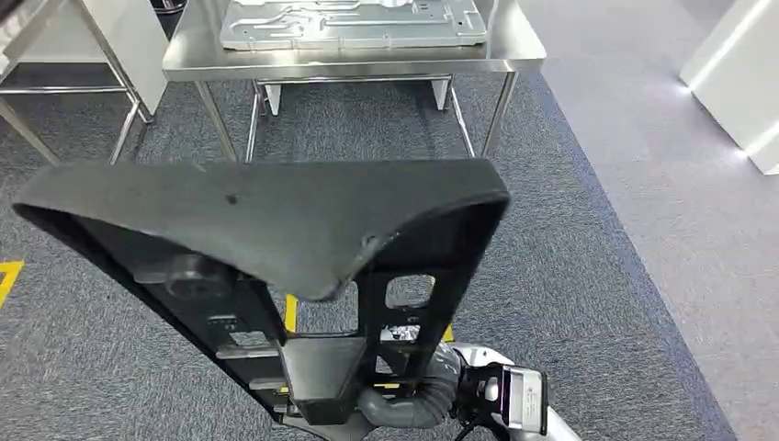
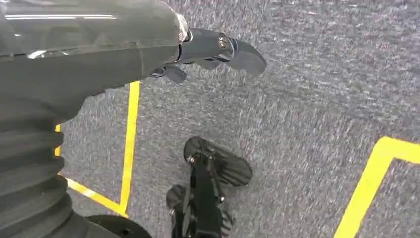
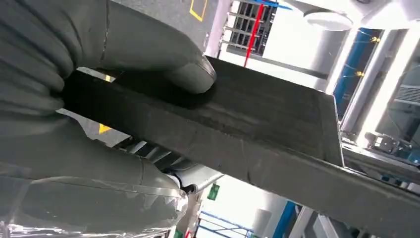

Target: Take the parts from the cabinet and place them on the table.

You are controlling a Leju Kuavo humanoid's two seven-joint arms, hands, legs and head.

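Observation:
A large black moulded part [image 1: 276, 230] with cut-out openings hangs tilted right in front of me in the head view, hiding much of the floor. My right hand [image 3: 84, 114] grips its lower edge, thumb [image 3: 168, 59] pressed on one face of the black part [image 3: 267, 129] and the fingers on the other. My right wrist [image 1: 496, 395] comes in from below. My left hand [image 2: 208, 49] hangs over the grey carpet, its fingers apart and holding nothing. A stainless steel table [image 1: 349, 66] stands ahead, with carpet between us.
A silver stamped metal panel [image 1: 354, 23] lies on the steel table. A second metal-framed table [image 1: 64, 87] stands at the far left, and a white unit [image 1: 735, 73] at the far right. Yellow floor lines [image 2: 131, 144] mark the carpet.

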